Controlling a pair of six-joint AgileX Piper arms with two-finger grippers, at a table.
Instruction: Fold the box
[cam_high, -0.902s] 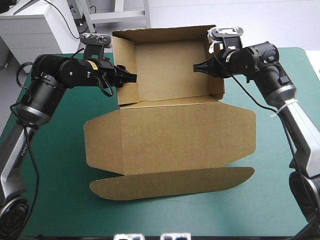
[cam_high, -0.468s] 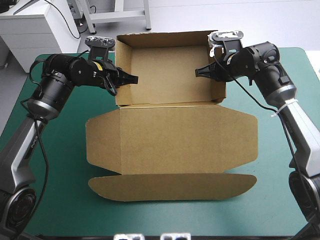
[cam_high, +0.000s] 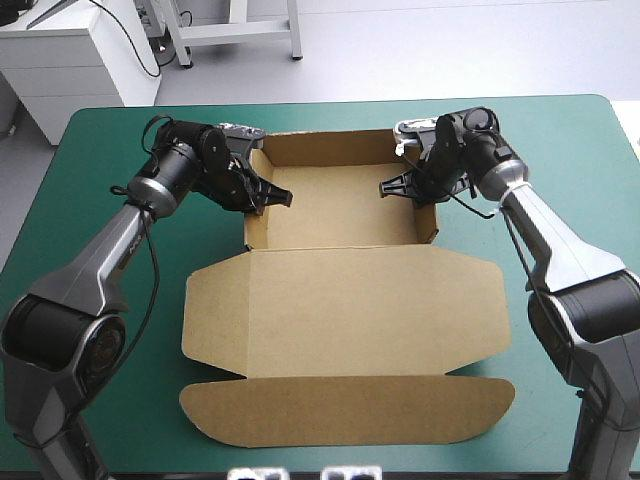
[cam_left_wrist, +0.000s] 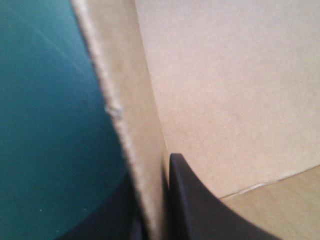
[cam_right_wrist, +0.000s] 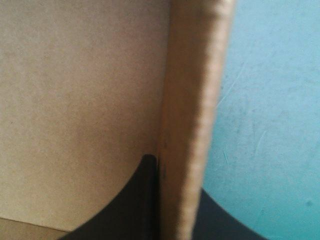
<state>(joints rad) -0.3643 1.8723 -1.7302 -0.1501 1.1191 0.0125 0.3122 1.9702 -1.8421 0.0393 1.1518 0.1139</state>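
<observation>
The teal-green cover (cam_high: 110, 330) of the table is the ground for everything here, and the brown box (cam_high: 345, 290) is held just above it, about in the middle. The box is an open tray (cam_high: 340, 205) with three walls standing up (the far one and the two side ones). Its lid (cam_high: 345, 305) is spread out at the near side of the tray, with a long rounded flap (cam_high: 345, 410) along the lid's near edge.

The left gripper (cam_high: 272, 196) is at the left wall (cam_high: 250, 226) of the tray and has this wall pinched. In the left wrist view one black finger (cam_left_wrist: 200, 210) is inside the tray and the other is outside it, over the cover, with the edge of the board between them.

The right gripper (cam_high: 393, 186) holds the right wall (cam_high: 434, 226) in the same way: one finger (cam_right_wrist: 135, 200) inside the tray, one outside, almost closed on the board. The two grippers are well apart, each at its own side of the tray.
</observation>
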